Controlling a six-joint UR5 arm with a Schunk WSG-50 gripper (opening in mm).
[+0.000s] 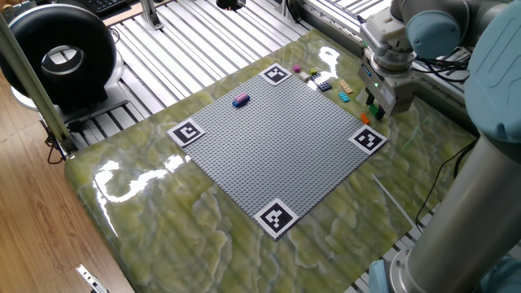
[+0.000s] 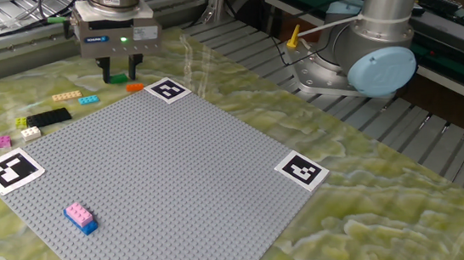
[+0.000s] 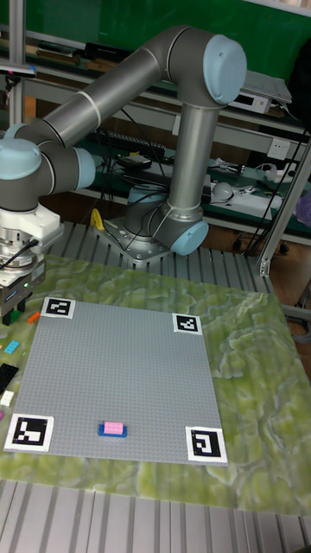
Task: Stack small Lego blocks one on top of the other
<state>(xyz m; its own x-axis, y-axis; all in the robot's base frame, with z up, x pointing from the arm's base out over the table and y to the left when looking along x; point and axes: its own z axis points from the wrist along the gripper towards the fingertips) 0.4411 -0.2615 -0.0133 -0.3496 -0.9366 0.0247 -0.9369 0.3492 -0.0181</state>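
Observation:
My gripper (image 2: 121, 74) is down at the table just beyond the grey baseplate's far corner, and a small green block (image 2: 119, 78) fills the gap between its fingers. The same gripper (image 1: 374, 107) and green block (image 1: 374, 108) show in the first fixed view. In the tall view the gripper (image 3: 10, 313) is at the left edge. An orange block (image 2: 134, 87) lies beside it on the table. A pink block on a blue one (image 2: 79, 217) stands on the baseplate (image 2: 160, 179).
Loose pieces lie on the table left of the gripper: a cyan block (image 2: 88, 99), a tan one (image 2: 65, 96), a black piece (image 2: 50, 118), a yellow-green one (image 2: 20, 123), a white one (image 2: 31, 131) and a pink one (image 2: 4, 141). Marker tags (image 2: 168, 90) sit at the baseplate's corners.

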